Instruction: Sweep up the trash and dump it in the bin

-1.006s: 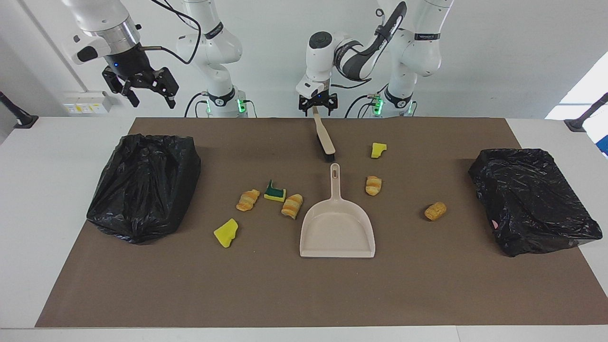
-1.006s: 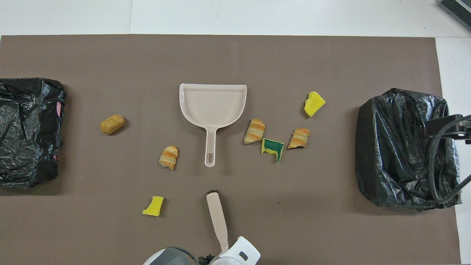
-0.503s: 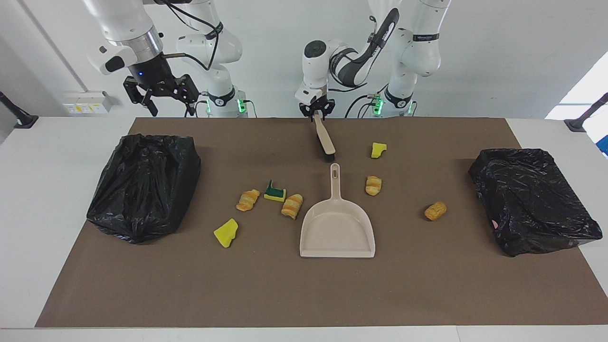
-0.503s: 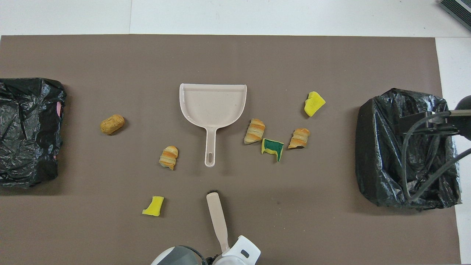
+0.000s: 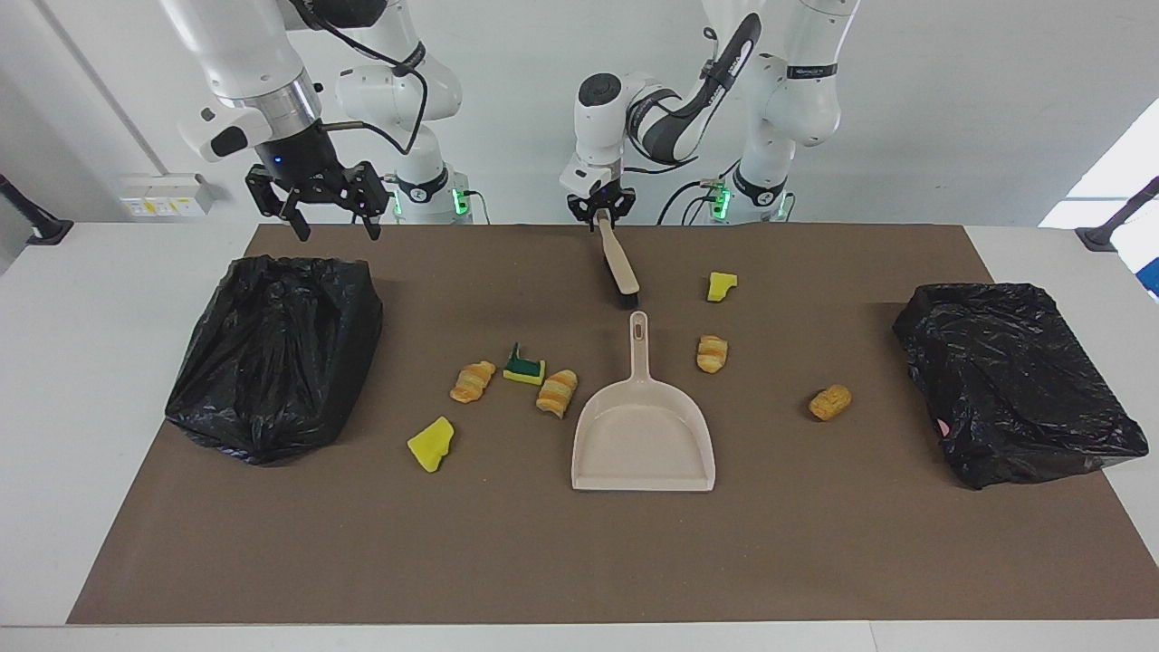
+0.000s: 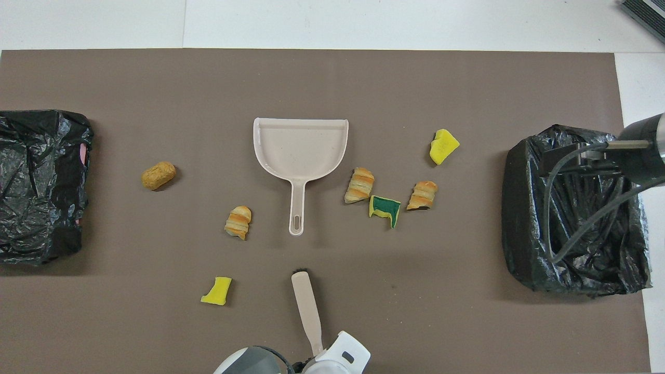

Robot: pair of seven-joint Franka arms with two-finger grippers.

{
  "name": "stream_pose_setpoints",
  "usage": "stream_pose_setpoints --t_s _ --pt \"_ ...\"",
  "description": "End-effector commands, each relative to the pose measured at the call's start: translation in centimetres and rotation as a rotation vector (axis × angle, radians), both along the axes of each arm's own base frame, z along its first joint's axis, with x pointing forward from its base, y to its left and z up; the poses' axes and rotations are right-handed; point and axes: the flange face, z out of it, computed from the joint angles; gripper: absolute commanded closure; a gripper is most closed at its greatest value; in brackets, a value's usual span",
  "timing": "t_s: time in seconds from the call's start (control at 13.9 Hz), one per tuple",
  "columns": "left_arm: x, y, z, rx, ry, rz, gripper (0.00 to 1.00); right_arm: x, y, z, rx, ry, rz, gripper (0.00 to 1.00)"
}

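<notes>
1. The left gripper (image 5: 601,215) is still closing on the top of the brush (image 5: 620,264) handle. A moment ago its fingers stood wide apart around it.
2. The brush has not moved. Its black bristles rest on the mat (image 5: 815,561), just by the tip of the dustpan (image 5: 642,426) handle.
3. The right gripper (image 5: 328,210) has come down lower. It hangs wide open over the bin bag (image 5: 272,353) at its end of the table and holds nothing.
4. The trash (image 5: 556,391) lies where it was, seven bits spread on the mat around the dustpan, none in it.
5. So sweeping can probably start soon.
</notes>
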Motion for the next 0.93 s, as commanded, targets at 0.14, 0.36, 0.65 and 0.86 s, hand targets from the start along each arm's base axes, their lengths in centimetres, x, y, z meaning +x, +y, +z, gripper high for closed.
stream_pose_setpoints --t_s 0.14,0.36,0.65,0.86 --pt "-0.3 0.1 1.3 0.020 0.024 0.009 1.00 -0.2 0.8 -0.3 0.011 -0.008 -0.010 0.00" --pt "0.0 0.1 1.9 0.038 0.029 0.007 1.00 -0.1 1.1 -0.4 0.013 -0.010 -0.006 0.00" --pt "0.0 0.0 2.2 0.024 0.023 0.000 0.56 0.1 1.2 -0.8 0.013 -0.016 -0.003 0.00" --pt "0.0 0.0 2.2 0.021 0.021 -0.001 0.56 0.2 1.2 -0.7 0.014 -0.017 -0.004 0.00"
